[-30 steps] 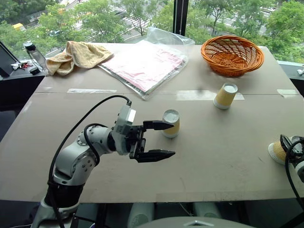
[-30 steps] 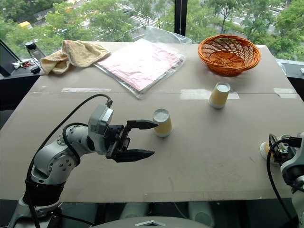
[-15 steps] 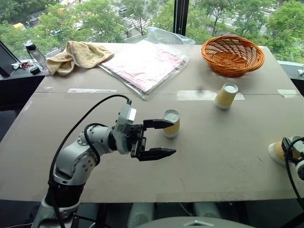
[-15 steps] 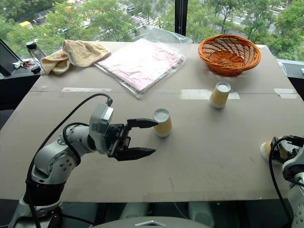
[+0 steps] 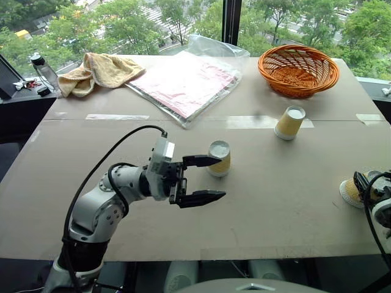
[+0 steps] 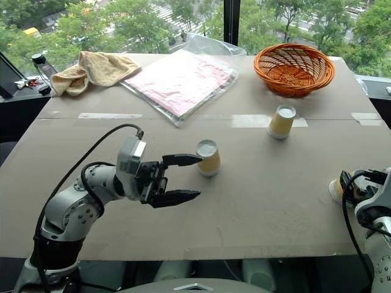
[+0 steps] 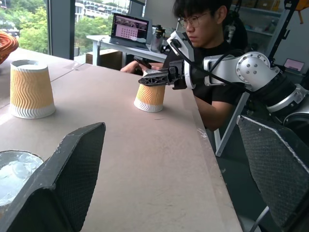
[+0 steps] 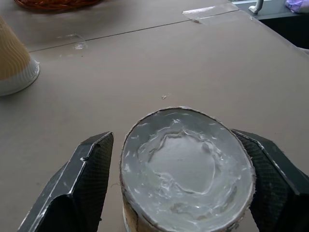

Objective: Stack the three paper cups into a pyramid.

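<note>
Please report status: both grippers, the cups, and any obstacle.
Left gripper open beside middle cup, not gripping. Right gripper straddles cup at table's right edge. Third cup near basket. Nothing stacked, no obstacle between cups.

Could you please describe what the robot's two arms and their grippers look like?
The left arm has rounded silver-grey metal segments, a black looping cable and a white wrist block; the left gripper has two black, pointed, textured fingers. The right arm is likewise silver-grey with black cables, and the right gripper is black.
</note>
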Controlling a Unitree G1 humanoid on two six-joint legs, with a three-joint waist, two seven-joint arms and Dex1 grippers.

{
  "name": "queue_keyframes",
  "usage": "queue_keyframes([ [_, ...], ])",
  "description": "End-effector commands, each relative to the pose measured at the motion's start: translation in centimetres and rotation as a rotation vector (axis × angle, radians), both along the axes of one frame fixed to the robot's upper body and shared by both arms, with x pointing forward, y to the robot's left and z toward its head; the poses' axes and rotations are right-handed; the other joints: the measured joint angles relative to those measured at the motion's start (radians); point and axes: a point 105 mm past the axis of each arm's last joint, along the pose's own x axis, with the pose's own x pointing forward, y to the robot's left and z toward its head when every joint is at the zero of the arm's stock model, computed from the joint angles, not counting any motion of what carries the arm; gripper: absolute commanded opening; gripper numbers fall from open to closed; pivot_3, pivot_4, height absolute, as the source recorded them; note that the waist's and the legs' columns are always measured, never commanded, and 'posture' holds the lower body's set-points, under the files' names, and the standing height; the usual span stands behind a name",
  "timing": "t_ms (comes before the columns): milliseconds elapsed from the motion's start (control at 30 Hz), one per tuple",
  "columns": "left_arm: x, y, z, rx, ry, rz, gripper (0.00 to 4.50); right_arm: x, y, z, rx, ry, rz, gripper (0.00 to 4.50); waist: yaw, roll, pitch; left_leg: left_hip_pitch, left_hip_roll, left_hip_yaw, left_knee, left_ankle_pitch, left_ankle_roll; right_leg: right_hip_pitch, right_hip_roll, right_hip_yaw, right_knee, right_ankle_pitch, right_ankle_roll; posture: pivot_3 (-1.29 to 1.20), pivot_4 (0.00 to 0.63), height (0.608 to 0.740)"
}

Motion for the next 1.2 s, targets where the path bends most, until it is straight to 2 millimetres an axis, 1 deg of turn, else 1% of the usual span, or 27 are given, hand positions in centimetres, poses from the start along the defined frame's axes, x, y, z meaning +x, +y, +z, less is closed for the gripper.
queue_keyframes([
  [33,-0.1,0.1,0.7,-0.014,-0.055,0.011,4.50,0.2,0.6,1.2,-0.063,-0.041,0.035,3.64,0.002,0.000,0.000,0.000,0.000,0.000,0.000,0.000,0.000,0.000,0.000,0.000,0.000,0.000,0.000,0.00,0.150,0.740],
  [133,0.1,0.3,0.7,-0.018,-0.055,0.030,4.50,0.7,2.0,2.0,-0.088,-0.076,0.104,3.64,0.001,0.000,0.000,0.000,0.000,0.000,0.000,0.000,0.000,0.000,0.000,0.000,0.000,0.000,0.000,0.00,0.150,0.740],
  [233,0.1,0.5,0.5,-0.013,-0.054,0.038,4.50,1.1,3.2,2.1,-0.085,-0.086,0.175,3.64,-0.001,0.000,0.000,0.000,0.000,0.000,0.000,0.000,0.000,0.000,0.000,0.000,0.000,0.000,0.000,0.00,0.150,0.740],
  [300,0.0,0.5,0.5,-0.013,-0.059,0.040,4.50,1.1,3.0,1.5,-0.112,-0.050,0.164,3.64,0.000,0.000,0.000,0.000,0.000,0.000,0.000,0.000,0.000,0.000,0.000,0.000,0.000,0.000,0.000,0.00,0.150,0.740],
  [367,-0.2,0.5,0.6,-0.014,-0.063,0.042,4.50,0.9,2.3,0.9,-0.123,-0.023,0.127,3.64,0.001,0.000,0.000,0.000,0.000,0.000,0.000,0.000,0.000,0.000,0.000,0.000,0.000,0.000,0.000,0.00,0.150,0.740],
  [533,-0.2,0.4,0.6,-0.016,-0.067,0.044,4.50,0.6,1.7,0.5,-0.134,-0.007,0.099,3.64,0.002,0.000,0.000,0.000,0.000,0.000,0.000,0.000,0.000,0.000,0.000,0.000,-0.001,0.000,0.001,0.00,0.150,0.740],
  [633,0.0,0.4,0.7,-0.020,-0.068,0.047,4.50,0.5,1.3,0.5,-0.151,-0.009,0.089,2.88,0.002,0.000,0.000,0.000,0.000,0.000,-0.001,0.000,0.000,-0.001,0.000,0.000,-0.001,-0.001,0.001,0.00,0.150,0.740],
  [667,0.0,0.4,0.7,-0.021,-0.068,0.048,4.50,0.5,1.2,0.6,-0.156,-0.014,0.091,2.48,0.002,0.000,0.000,0.000,0.000,0.000,-0.001,0.000,0.000,-0.001,0.000,0.000,-0.001,-0.001,0.001,0.00,0.150,0.740],
  [700,0.0,0.4,0.7,-0.022,-0.067,0.052,4.50,0.6,1.3,0.7,-0.166,-0.018,0.099,2.17,0.002,0.000,0.000,0.000,0.000,0.000,-0.001,0.000,0.000,-0.001,0.000,0.000,-0.001,-0.001,0.001,0.00,0.150,0.740],
  [733,0.1,0.5,0.7,-0.024,-0.066,0.058,4.50,0.7,1.4,0.9,-0.175,-0.026,0.110,2.06,0.002,0.000,0.000,0.000,0.000,0.000,-0.001,0.000,0.000,-0.001,0.000,0.000,-0.001,-0.001,0.001,0.00,0.150,0.740],
  [767,0.2,0.7,0.7,-0.027,-0.066,0.073,4.50,0.8,1.7,1.3,-0.178,-0.045,0.128,2.06,0.002,0.000,0.000,0.000,0.000,0.000,-0.001,0.000,0.000,-0.001,0.000,0.000,-0.001,-0.001,0.001,0.00,0.150,0.740],
  [867,0.9,1.4,0.7,-0.042,-0.078,0.148,4.50,1.7,3.9,2.9,-0.152,-0.127,0.258,2.06,-0.001,0.000,0.000,0.000,0.000,0.000,-0.001,0.000,0.000,-0.001,0.000,0.000,-0.001,-0.001,0.001,0.00,0.150,0.740],
  [933,1.8,2.1,0.8,-0.069,-0.086,0.233,4.50,2.2,6.5,4.0,-0.118,-0.176,0.398,2.06,-0.001,0.001,0.001,0.000,0.000,0.000,-0.001,0.000,0.000,-0.001,0.000,0.000,-0.001,-0.001,0.001,0.00,0.150,0.740],
  [1033,2.7,4.0,1.0,-0.137,-0.068,0.331,4.50,3.1,11.5,5.8,-0.089,-0.229,0.651,2.06,-0.007,0.001,0.001,0.000,0.000,0.001,-0.001,0.000,0.000,-0.001,0.000,0.001,0.000,-0.001,0.001,0.00,0.150,0.740],
  [1133,3.1,6.0,0.6,-0.134,-0.045,0.393,4.50,4.2,15.2,6.7,-0.098,-0.239,0.828,2.06,-0.011,0.000,0.001,0.000,0.000,-0.001,-0.001,0.000,0.000,-0.001,0.001,0.000,0.000,0.000,0.000,0.00,0.150,0.740],
  [1200,2.9,7.2,0.4,-0.142,-0.010,0.405,4.50,4.7,17.5,6.7,-0.125,-0.221,0.940,2.06,-0.013,0.000,0.002,-0.001,0.000,0.000,-0.001,0.000,0.000,-0.001,0.000,0.000,0.000,0.000,0.000,0.00,0.150,0.740],
])
